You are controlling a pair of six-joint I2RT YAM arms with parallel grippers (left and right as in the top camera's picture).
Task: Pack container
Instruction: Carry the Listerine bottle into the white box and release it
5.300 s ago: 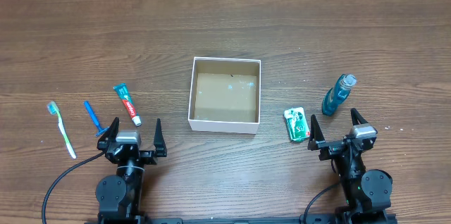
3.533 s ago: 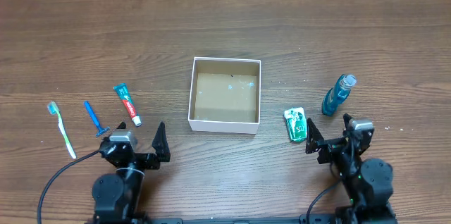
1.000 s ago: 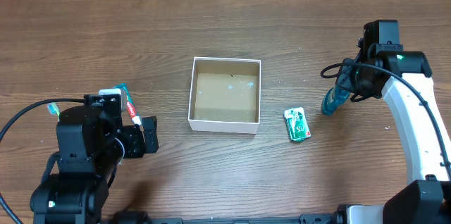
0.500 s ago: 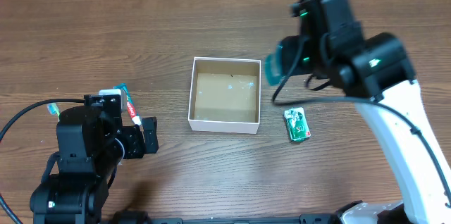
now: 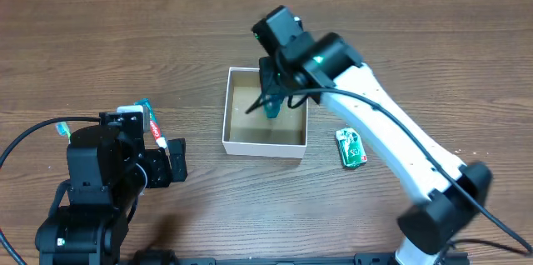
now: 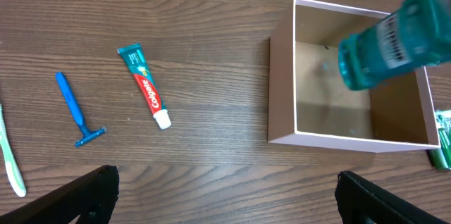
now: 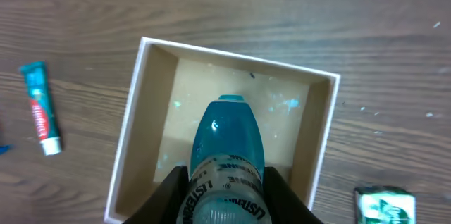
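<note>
The container (image 5: pixel 265 147), a white-walled square box with a brown inside, sits mid-table, also visible in the left wrist view (image 6: pixel 282 90) and the right wrist view (image 7: pixel 134 146). My right gripper (image 5: pixel 275 82) (image 7: pixel 227 182) is shut on a blue mouthwash bottle (image 5: pixel 273 105) (image 6: pixel 391 37) (image 7: pixel 229 139) near its cap, and holds it over the container's inside, bottom end pointing down. My left gripper (image 5: pixel 154 152) (image 6: pixel 225 196) hovers left of the container, open and empty.
A toothpaste tube (image 6: pixel 146 90) (image 7: pixel 39 108), a blue razor (image 6: pixel 74 108) and a toothbrush (image 6: pixel 7 153) lie left of the container, partly under my left arm in the overhead view. A green packet (image 5: pixel 351 147) (image 7: pixel 384 206) lies to the container's right.
My right arm has swung left from the table's right side, carrying the blue bottle to a spot over the container. The left arm has risen.
</note>
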